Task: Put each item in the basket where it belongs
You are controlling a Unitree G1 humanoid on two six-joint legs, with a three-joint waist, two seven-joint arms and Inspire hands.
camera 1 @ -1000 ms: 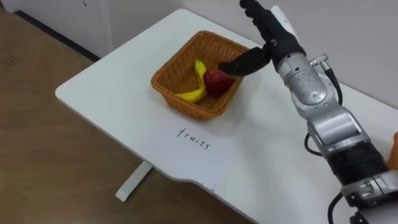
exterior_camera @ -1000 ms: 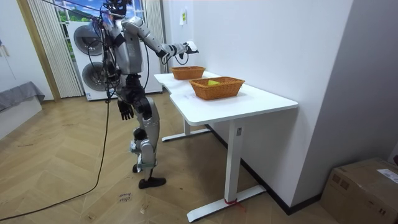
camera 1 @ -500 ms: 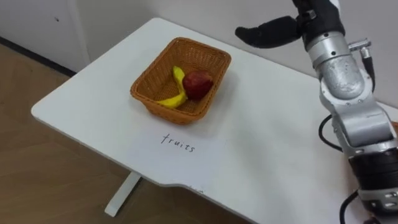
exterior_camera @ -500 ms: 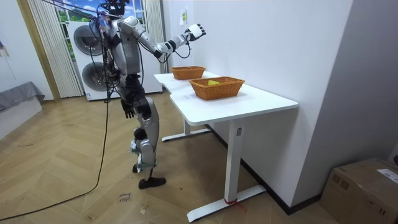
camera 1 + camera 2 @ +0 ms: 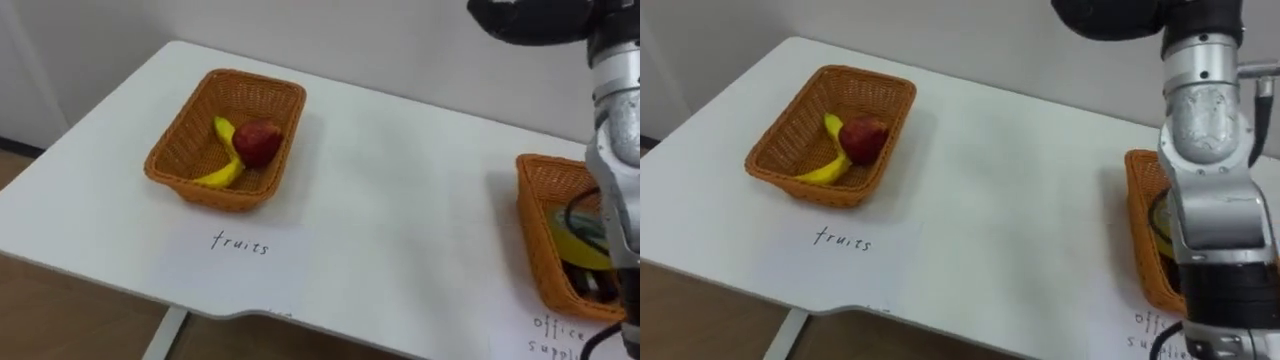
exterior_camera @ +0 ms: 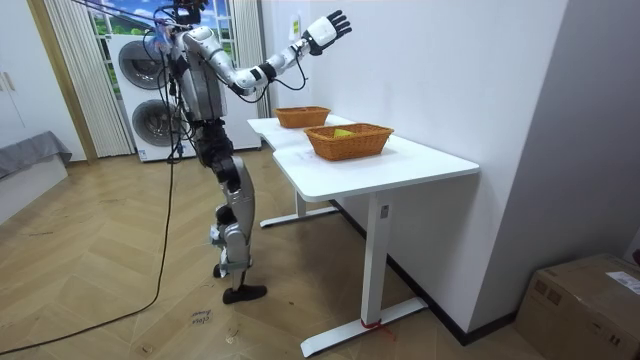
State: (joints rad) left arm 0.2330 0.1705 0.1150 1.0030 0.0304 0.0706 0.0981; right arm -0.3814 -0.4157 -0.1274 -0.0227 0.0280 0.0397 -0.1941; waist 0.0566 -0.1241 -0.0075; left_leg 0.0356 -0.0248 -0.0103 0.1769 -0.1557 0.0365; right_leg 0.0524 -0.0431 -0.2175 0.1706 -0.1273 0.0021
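White table [image 6: 400,165], herringbone wood floor [image 6: 100,290], 2 stacked washers [image 6: 145,120].

The table [image 5: 400,190] has a smooth, matt white top. On it stand 2 baskets of rough woven wicker, the fruit basket [image 5: 185,147] and the office basket [image 5: 540,255]. In the fruit basket the apple [image 5: 258,142] has a slight gloss and the banana [image 5: 222,172] a smooth, dull skin. Above the table the right hand [image 5: 530,18] looks like dark matt plastic. Under the table the floor [image 6: 120,300] is satin wood parquet.
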